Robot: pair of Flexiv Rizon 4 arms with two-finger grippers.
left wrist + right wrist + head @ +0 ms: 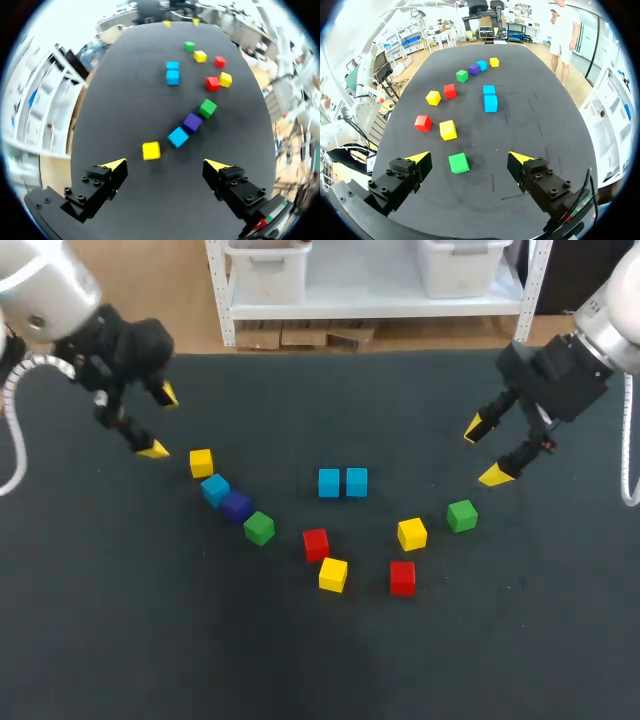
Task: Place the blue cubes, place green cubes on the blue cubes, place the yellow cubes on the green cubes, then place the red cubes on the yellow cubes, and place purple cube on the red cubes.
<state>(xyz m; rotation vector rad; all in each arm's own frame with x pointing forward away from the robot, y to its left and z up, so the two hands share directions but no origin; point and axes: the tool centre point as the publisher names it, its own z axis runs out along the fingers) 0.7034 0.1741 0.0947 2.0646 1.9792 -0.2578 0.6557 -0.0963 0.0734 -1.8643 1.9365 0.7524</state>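
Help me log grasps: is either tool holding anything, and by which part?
Nothing is held. The left tool and the right tool are both open and empty.

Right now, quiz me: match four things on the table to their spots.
1 purple cube
2 blue pair
3 left fingers
4 right fingers

A side by side, mid-table
B open, yellow cube just ahead
C open, green cube just ahead
D between a lone blue cube and a second green cube

Pairs: 1-D, 2-A, 3-B, 4-C
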